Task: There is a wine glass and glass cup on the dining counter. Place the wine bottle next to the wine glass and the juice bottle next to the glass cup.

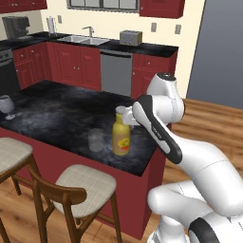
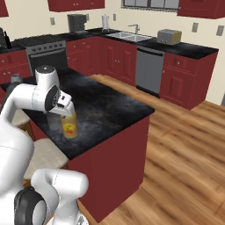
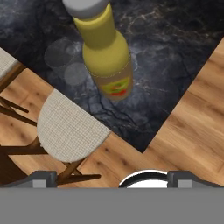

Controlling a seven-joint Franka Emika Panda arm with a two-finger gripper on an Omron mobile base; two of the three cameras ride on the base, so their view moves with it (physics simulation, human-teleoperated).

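Black, grey-veined marble is covering the top of the dining desk (image 1: 57,114), a long island on a dark red base, and the juice bottle (image 1: 121,137) is standing upright on it near the corner closest to the robot. Its yellow-amber body is carrying a red-and-yellow fruit label, and a grey cap is closing the short neck. Just beside the bottle, toward the stools, the glass cup (image 1: 95,140) is standing on the marble as a faint, nearly clear tumbler; from the hand camera the two are looking close together but not clearly touching. Far along the same top, well apart from them, the wine glass (image 1: 5,105) is sitting near the far end. The tool (image 3: 112,177) is hanging beside the top of the juice bottle with its fingers spread wide apart, gripping nothing; the hand camera is looking down past the two dark fingertips (image 3: 43,178) at the bottle's cap and shoulders. The white arm is bending over the desk corner, its wrist sitting just to the right of the cap in the left base view. Two stools (image 1: 85,182) with pale woven seats are standing along the desk's near side on the wooden floor.
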